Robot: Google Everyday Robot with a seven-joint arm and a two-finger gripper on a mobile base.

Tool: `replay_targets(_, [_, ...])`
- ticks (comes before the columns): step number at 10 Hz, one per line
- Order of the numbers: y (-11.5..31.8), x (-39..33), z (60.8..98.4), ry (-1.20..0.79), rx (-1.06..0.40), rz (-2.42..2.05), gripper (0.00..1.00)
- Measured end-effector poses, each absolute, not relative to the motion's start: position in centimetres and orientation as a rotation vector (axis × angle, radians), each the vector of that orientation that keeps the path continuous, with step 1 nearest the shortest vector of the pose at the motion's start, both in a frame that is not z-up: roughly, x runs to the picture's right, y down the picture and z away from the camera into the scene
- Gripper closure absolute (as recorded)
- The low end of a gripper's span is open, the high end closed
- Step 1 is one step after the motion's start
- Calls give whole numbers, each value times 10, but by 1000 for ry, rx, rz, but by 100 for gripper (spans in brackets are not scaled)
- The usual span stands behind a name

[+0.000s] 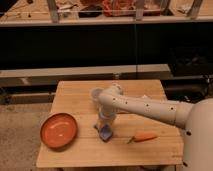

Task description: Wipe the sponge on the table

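Observation:
The sponge (105, 132) is a small pale blue pad lying on the light-wood table (75, 150), a little left of its middle. My gripper (105, 124) comes straight down onto it from the white arm (145, 106) that reaches in from the right. The gripper's lower end meets the sponge and leaves most of its top uncovered. The table's plank top fills the lower half of the camera view.
An orange bowl (59, 130) rests at the table's left edge. A clear cup (96, 95) stands just behind the gripper. A carrot (143, 136) lies to the right of the sponge. A long grey shelf (65, 72) runs behind the table.

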State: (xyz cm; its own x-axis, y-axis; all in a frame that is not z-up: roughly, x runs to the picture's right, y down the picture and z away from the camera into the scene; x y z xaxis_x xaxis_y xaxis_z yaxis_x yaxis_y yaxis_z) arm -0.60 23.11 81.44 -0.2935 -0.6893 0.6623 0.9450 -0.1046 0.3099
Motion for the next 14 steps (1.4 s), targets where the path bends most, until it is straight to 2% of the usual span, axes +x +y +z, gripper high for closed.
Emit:
replay_targets(4, [258, -7, 789, -876, -415, -1778, 100])
replay_targets(8, [273, 45, 761, -840, -449, -1769, 100])
replay_targets(11, [262, 85, 754, -920, -393, -1637, 100])
replay_targets(14, [233, 93, 771, -967, -339, -1515, 100])
